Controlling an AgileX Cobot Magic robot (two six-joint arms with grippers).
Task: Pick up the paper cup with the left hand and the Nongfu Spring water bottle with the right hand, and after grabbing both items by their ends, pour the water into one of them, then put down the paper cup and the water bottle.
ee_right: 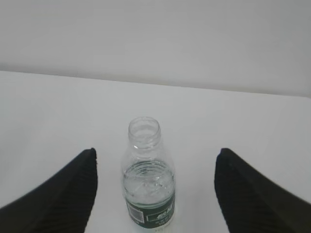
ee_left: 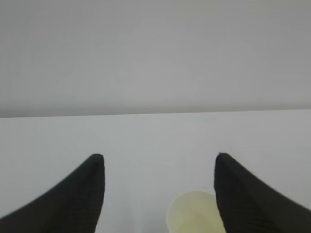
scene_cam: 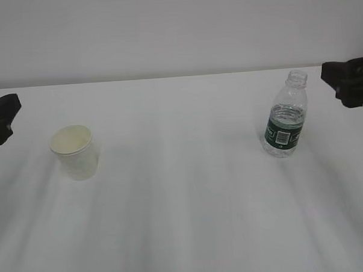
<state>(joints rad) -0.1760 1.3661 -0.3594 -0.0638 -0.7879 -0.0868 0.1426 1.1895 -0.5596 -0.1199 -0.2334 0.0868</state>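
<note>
Plainly I am at the very start, the reaching step, with nothing yet lifted; my left hand [ee_left: 159,160], a black two-fingered gripper, hangs with its fingers spread wide and nothing between them, and the small white tapered paper cup [scene_cam: 75,151] with its cream inside stands upright on the white table [scene_cam: 185,220], low in my left wrist view and nearer the right finger than the middle of the gap; my right hand [ee_right: 155,155], black with angular fingers, is likewise spread and empty, and the small clear ribbed uncapped Nongfu Spring water bottle [scene_cam: 285,116] with its dark green label band stands upright ahead of it, roughly centred between the fingers, the clear water [ee_right: 148,182] filling its lower part; I judge the next move calls for shifting the left hand to centre on the cup, advancing both until each thing sits between the fingers, then closing gently, since the cup wall will likely crush under a hard grip.
</note>
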